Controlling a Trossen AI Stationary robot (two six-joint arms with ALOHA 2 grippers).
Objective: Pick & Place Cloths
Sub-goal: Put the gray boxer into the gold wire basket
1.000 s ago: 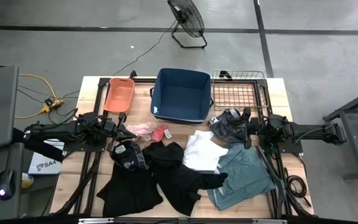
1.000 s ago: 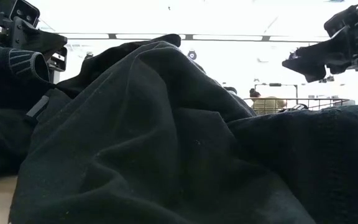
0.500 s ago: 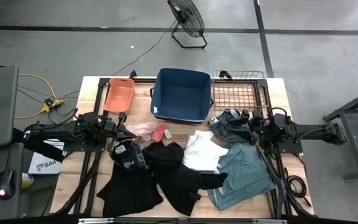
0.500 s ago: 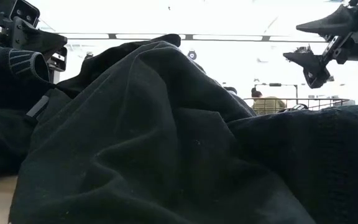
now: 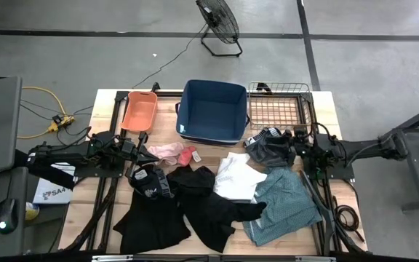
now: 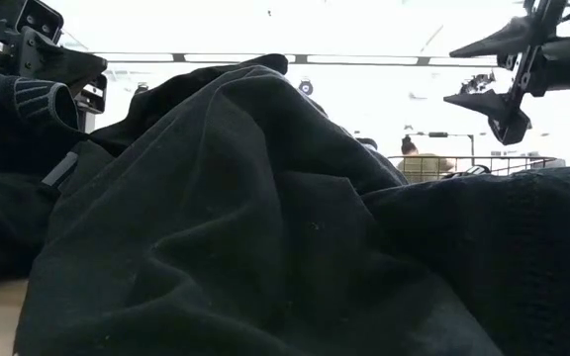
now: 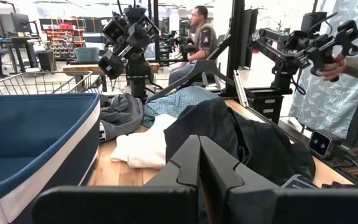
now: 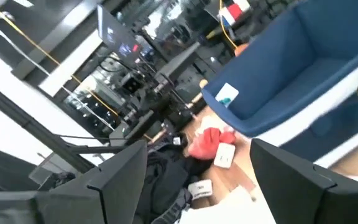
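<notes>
right jaws (image 5: 294, 143) spread wide over grey patterned cloth (image 5: 268, 145).

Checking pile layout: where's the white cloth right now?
In the high view the white cloth lies right of table centre, between the black garments and the teal-grey shirt, just in front of the navy bin.
</notes>
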